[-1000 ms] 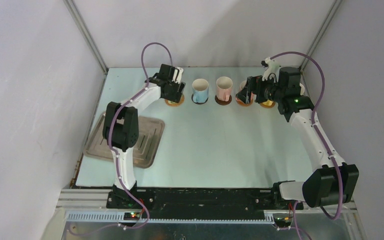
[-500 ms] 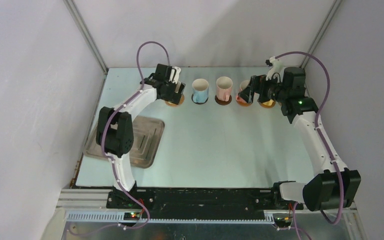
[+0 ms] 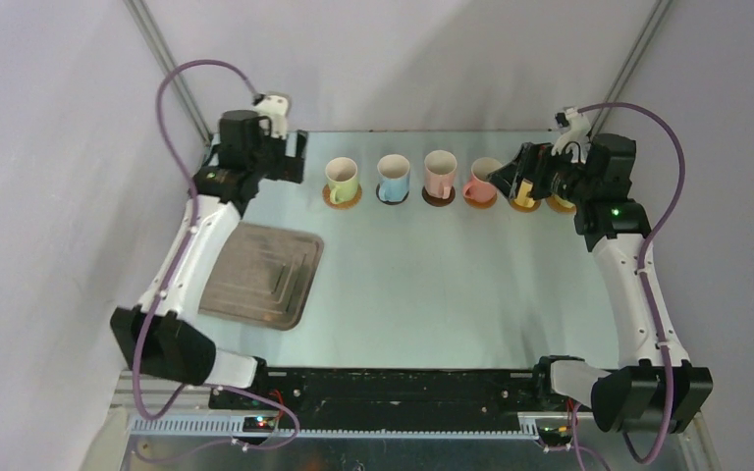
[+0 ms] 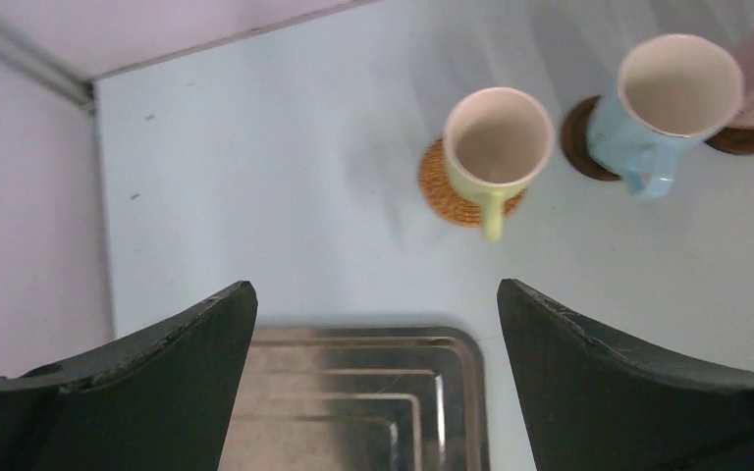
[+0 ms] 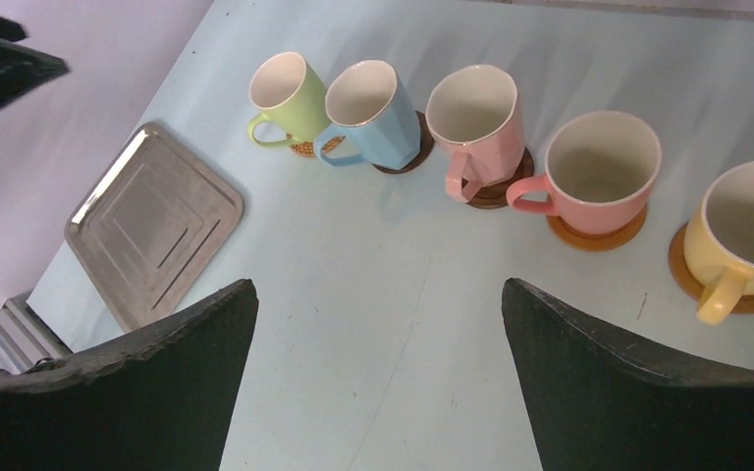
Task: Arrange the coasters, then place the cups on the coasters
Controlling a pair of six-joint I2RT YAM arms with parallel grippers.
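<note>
From above, the left gripper (image 3: 293, 162) is seen wide and empty left of the upright green cup (image 3: 342, 180), the right gripper (image 3: 507, 177) likewise wide, seemingly above the yellow cup (image 3: 524, 201) at upper right; from the left wrist, the green cup's handle is pointed down-frame toward the jaws; from the right wrist, the yellow cup's is pointed down-left.

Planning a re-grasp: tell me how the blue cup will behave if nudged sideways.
The blue cup looks glazed, so probably rigid and slippery. Taller than wide, it may tip if pushed high. Its dark coaster might slide along.
</note>
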